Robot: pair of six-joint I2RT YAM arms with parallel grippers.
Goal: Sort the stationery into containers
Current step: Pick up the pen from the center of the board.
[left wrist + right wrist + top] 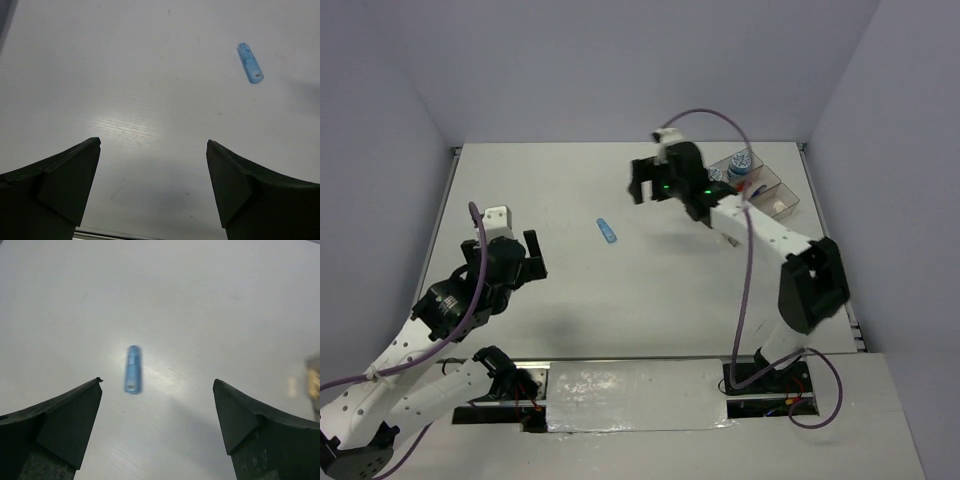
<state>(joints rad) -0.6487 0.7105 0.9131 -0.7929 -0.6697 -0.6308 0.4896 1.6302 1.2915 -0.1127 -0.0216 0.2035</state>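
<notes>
A flat blue piece lies alone on the white table; it also shows in the left wrist view and in the right wrist view. My right gripper is open and empty, held above the table up and to the right of the piece. My left gripper is open and empty at the near left, well short of the piece. The clear bins stand at the far right behind the right arm, with a blue-and-white tape roll and small items inside.
Grey walls close the table on the left, back and right. A table edge with a raised rim runs along the left. The arms' bases sit on either side of a white plate at the near edge.
</notes>
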